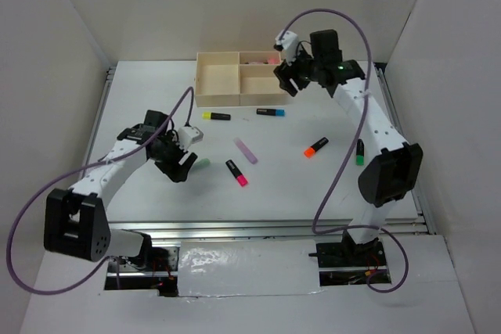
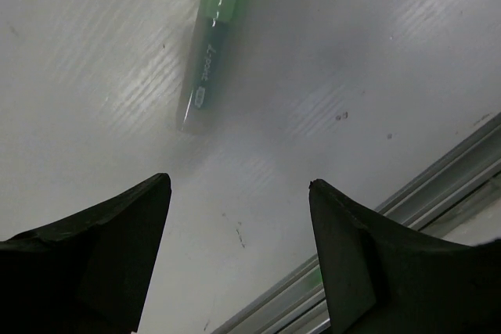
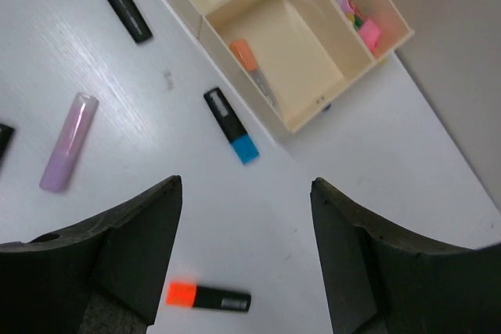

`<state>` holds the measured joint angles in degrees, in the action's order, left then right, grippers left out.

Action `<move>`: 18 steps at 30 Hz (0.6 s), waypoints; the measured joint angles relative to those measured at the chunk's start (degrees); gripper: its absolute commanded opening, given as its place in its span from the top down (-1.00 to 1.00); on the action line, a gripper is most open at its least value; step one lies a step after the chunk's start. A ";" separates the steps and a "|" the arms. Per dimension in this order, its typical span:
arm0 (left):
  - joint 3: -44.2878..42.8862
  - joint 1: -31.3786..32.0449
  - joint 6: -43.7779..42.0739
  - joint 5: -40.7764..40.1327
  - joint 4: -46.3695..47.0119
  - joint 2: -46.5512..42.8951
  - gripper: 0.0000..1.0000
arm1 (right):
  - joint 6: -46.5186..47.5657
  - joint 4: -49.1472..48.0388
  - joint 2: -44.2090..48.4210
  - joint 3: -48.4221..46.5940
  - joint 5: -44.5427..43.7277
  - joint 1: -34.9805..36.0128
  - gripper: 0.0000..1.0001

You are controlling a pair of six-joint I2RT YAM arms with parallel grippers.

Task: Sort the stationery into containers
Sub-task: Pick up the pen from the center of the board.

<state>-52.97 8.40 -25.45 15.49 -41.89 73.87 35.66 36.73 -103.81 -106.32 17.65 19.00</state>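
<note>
Near the left side of the bench [image 1: 141,107], the left end effector [image 2: 239,185] hangs low with its jaws spread and nothing between them. The mint-green highlighter [image 2: 210,44] lies flat just ahead of the fingertips, pointing away and a little to the left of the gap.

To my eye the step in hand is picking that marker up. It would go best if the wrist moved forward until the marker's body sits between the fingers. The wrist should turn so the pads close across the narrow width rather than along it, and come down close to the surface before closing. The barrel looks smooth and could roll or squirt out of a glancing pinch.

Over by the beige tray [image 1: 219,100], the right end effector [image 3: 246,181] is likewise released and empty, hovering at the tray's right end. An orange marker [image 3: 252,68] lies in one compartment there. A lilac highlighter [image 1: 245,149] and several more lie loose on the bench between the arms.
</note>
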 measured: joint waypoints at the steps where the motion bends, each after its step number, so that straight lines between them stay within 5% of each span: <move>1: -0.74 1.22 0.13 -0.48 0.15 2.16 -0.65 | -1.64 0.66 2.01 1.38 1.05 -1.51 -0.50; 10: -4.24 7.06 1.62 -5.95 6.03 16.24 -0.60 | -9.22 6.82 13.94 21.94 7.48 -15.19 -0.63; 14: -5.99 7.87 1.88 -7.39 8.15 20.48 -0.21 | -10.36 9.14 16.33 26.45 10.16 -17.05 -0.62; 18: -6.38 8.74 1.64 -9.29 9.94 23.15 -0.09 | -10.75 10.32 19.98 28.83 12.63 -17.99 -0.60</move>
<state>-59.35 17.15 -23.81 6.20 -31.94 97.01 24.91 47.05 -83.83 -77.49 30.28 1.02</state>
